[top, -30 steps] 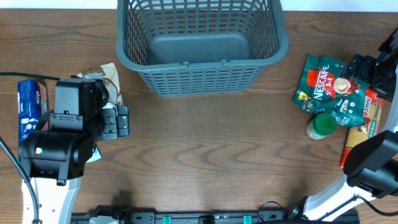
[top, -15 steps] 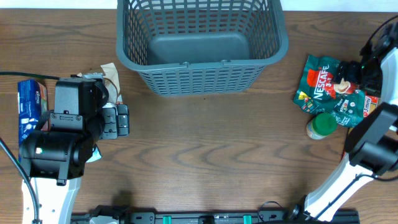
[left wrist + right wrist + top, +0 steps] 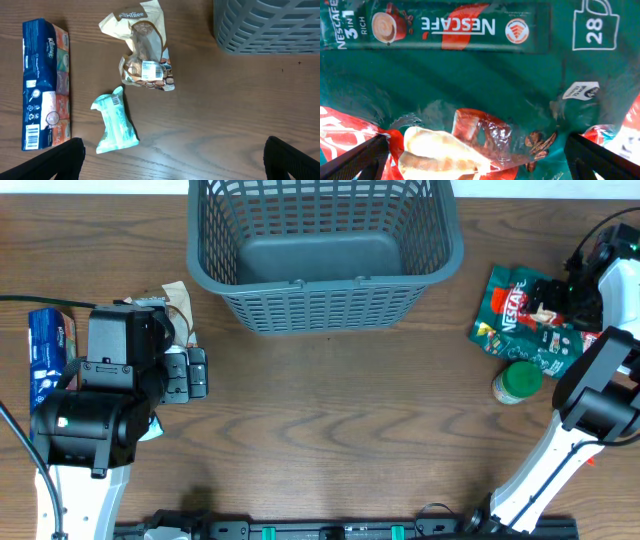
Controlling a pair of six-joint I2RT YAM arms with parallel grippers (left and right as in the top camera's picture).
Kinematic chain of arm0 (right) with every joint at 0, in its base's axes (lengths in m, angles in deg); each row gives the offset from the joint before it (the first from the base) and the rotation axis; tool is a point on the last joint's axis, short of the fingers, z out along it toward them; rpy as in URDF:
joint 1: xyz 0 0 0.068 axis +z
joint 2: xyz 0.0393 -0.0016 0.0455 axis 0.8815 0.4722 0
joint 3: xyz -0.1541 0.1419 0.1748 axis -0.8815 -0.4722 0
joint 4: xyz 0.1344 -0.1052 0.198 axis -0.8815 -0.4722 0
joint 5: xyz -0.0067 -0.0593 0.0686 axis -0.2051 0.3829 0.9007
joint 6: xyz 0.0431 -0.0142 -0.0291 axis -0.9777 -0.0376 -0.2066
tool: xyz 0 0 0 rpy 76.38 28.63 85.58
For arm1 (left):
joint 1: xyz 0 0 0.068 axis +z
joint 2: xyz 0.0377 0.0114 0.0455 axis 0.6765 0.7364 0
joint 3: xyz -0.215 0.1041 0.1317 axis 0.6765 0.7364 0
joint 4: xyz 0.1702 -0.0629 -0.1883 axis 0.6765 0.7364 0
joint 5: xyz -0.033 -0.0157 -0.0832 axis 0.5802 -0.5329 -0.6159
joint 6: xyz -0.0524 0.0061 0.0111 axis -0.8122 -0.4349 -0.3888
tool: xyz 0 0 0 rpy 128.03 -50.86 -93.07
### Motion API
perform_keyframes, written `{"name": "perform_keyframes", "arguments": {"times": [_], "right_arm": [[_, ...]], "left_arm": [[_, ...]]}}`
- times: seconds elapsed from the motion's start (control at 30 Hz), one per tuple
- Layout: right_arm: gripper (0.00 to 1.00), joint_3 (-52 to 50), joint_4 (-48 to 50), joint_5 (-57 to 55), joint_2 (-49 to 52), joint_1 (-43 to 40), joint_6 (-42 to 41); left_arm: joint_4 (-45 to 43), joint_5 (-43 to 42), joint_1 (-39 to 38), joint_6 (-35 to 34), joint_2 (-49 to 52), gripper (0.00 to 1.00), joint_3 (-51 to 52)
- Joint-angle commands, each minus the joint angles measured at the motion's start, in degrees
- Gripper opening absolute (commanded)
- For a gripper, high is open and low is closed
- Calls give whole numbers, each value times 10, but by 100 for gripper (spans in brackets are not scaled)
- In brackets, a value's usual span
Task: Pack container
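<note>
One basket [image 3: 320, 305] sits at the top centre of the overhead view, upright, its floor bare and nothing packed in it. It looks like stiff moulded plastic, light for its bulk, and probably need not be gripped at all. If it had to be shifted, the thick rim would be the place to take it.

At the right edge of that view the right gripper [image 3: 479, 159] hangs low over a green coffee bag [image 3: 525, 315]. Its jaws are spread wide to the two lower corners of the wrist view and have hold of nothing. Whether the tips touch the film I cannot tell.

The bag appears soft, glossy and crinkled, likely slippery and loosely filled, so it may sag and slide. A raised fold or the sealed edge seems a safer hold than the flat face. A green-lidded jar [image 3: 517, 383] stands just below the bag.

On the left, the left gripper [image 3: 175, 157] is also wide open and empty, above a tissue pack [image 3: 44, 82], a crumpled beige snack bag [image 3: 142, 55] and a mint-green packet [image 3: 116, 122].
</note>
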Motion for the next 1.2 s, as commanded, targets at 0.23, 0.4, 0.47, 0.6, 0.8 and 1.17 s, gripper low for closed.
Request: {"name": "perform_keyframes", "arguments": {"times": [0.23,0.4,0.47,0.6,0.8,1.17], "right_arm": [[42,-19,16,18,93,20,9],[1,-19,13,18,93,21,10],[1,-19,11,17,93,21,10],[1,-19,10,18,92,21,9],[1,-9,-9,18,70,21,-5],[1,-6,9,13,-142,38,-5]], "left_arm": [[-1,3,3,3,0,99,-3],[-1,3,3,3,0,99,-3],[0,3,3,3,0,99,-3],[-1,3,3,3,0,99,-3],[-1,3,3,3,0,99,-3],[-1,3,3,3,0,99,-3]]}}
